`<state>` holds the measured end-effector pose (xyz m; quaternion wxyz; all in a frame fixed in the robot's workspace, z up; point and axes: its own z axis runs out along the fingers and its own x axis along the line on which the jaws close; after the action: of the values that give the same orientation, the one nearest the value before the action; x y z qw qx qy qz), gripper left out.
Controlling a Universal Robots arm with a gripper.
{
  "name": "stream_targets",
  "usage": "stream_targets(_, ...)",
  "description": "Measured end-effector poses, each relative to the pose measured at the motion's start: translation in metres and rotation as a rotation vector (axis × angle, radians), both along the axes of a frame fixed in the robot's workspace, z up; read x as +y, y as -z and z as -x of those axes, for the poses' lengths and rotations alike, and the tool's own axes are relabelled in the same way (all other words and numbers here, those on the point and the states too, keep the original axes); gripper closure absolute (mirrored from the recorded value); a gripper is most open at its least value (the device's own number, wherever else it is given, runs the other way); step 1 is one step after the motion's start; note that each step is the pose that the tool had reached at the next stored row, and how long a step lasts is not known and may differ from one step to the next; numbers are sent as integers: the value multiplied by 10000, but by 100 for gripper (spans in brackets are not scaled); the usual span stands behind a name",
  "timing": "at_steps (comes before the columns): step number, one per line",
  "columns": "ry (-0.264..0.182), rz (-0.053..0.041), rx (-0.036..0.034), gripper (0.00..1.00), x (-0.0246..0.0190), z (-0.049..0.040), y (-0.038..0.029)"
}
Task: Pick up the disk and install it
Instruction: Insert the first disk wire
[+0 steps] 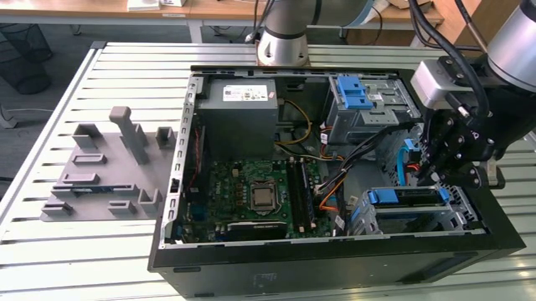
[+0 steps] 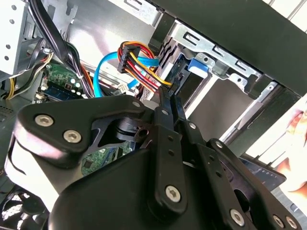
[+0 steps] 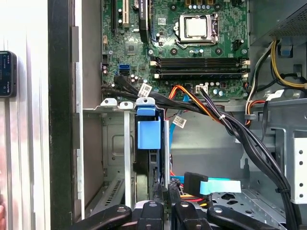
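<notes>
We see the gripper (image 1: 448,170) lowered inside the open computer case (image 1: 335,263), its jaws pressed together just above the drive cage (image 1: 456,216). The disk (image 1: 408,196) sits in that cage, its blue carrier (image 3: 148,127) upright among grey rails, on the slatted bench (image 1: 100,263).

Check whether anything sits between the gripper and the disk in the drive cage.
Nothing visible does. In the first wrist view the gripper sits right at the edge of the disk, which stands upright in the drive cage. The cable bundle crosses at the disk's far end, not between them.
</notes>
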<state>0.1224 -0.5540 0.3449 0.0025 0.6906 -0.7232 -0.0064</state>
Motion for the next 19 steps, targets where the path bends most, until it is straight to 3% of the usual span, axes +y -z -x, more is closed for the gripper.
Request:
stream_targets(5, 1, 2, 19, 84, -2, 0, 45)
stream_targets(19, 0, 2, 50, 84, -3, -1, 50)
